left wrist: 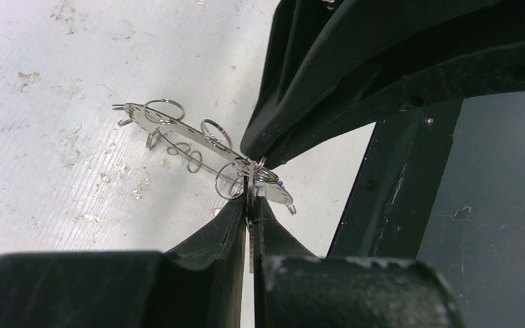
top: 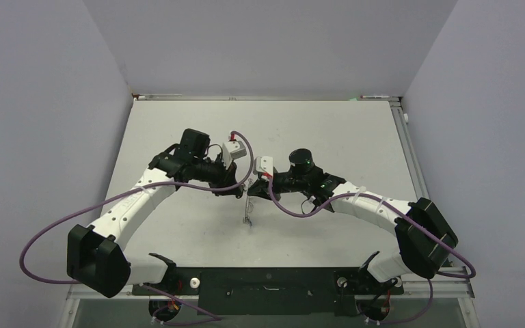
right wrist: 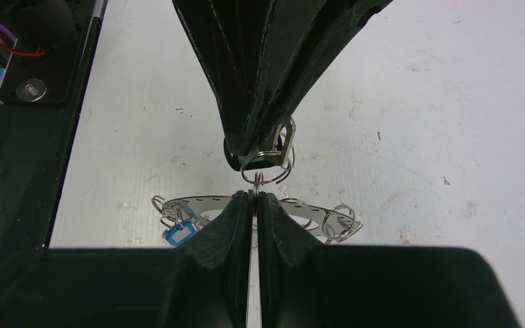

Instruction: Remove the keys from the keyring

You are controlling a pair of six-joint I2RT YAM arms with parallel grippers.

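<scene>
Top cam: spotting left gripper [top: 240, 193] and right gripper [top: 254, 194] tip to tip, with keyring [top: 248, 215] just under both. Left wrist: clamped fully closed on 1 silvery key [left wrist: 249, 236], keyring right beyond the tips. Right wrist: pinched tight on a keyring loop, blue key [right wrist: 178, 234] just left of the tips.

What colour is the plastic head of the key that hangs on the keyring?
The key head is blue, clearest in the right wrist view.
</scene>
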